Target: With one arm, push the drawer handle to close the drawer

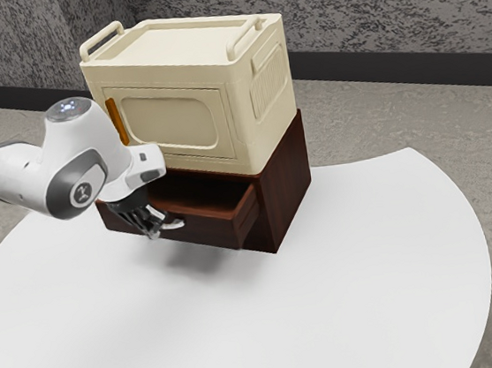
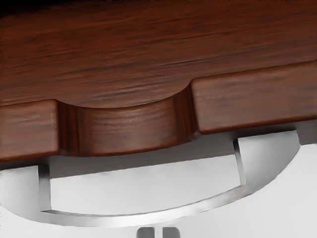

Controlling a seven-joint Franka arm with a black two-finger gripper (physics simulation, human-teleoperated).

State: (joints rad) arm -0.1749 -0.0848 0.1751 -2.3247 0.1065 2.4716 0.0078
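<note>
One hand, two fingers nearly together, beside one silver handle — one wooden drawer standing open

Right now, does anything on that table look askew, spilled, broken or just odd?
Only the drawer: it juts out from the front of the dark wooden cabinet instead of sitting flush. My gripper is at its metal handle. The cream box stands upright on the cabinet, and I see no spill or damage.
</note>
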